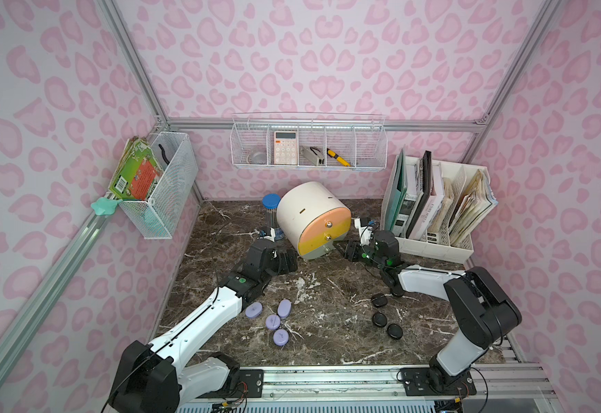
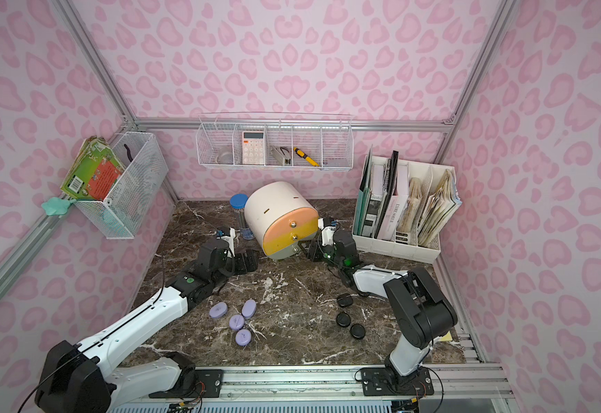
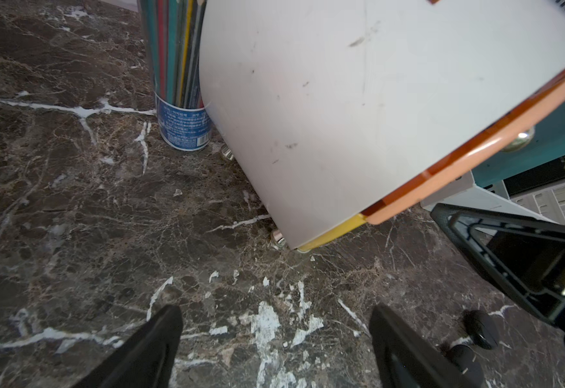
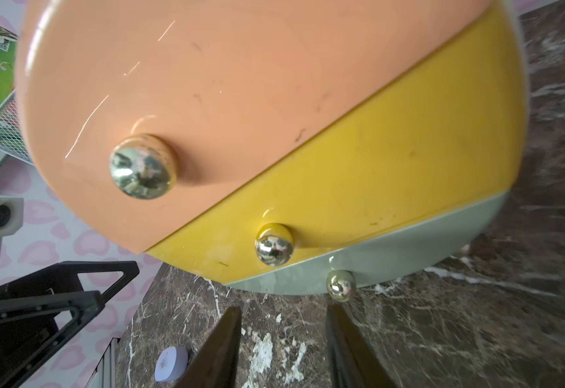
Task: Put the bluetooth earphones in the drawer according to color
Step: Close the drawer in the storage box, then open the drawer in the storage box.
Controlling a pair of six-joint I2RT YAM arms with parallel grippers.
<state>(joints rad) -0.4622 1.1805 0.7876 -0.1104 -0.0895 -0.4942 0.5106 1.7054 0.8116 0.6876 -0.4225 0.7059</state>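
With the back wall taken as twelve o'clock, the left claw (image 1: 286, 262) hangs well above the surface (image 1: 327, 321). Its two fingers (image 3: 153, 349) are spread wide and nothing is between them. It sits at about seven o'clock from the white drawer cabinet (image 1: 306, 211), close to the shell but apart from it.

The right claw (image 1: 351, 250) is at about four o'clock from the cabinet. Its fingers (image 4: 224, 349) stand partly apart and hold nothing. In the right wrist view they point at the knob (image 4: 341, 285) of the grey-green drawer (image 4: 409, 258) and stop just short of it. The yellow drawer (image 4: 392, 174) lies above that one, with the peach drawer (image 4: 207, 84) on top. All three look pushed in.

Four lilac cases (image 1: 273, 321) lie clustered at six o'clock from the left claw, beside that arm's forearm. Four black cases (image 1: 378, 318) lie at five o'clock from the right claw. A blue-capped pencil tube (image 1: 271, 214) stands at nine o'clock from the cabinet, touching it or nearly so. The file rack (image 1: 435, 246) stands at three o'clock.
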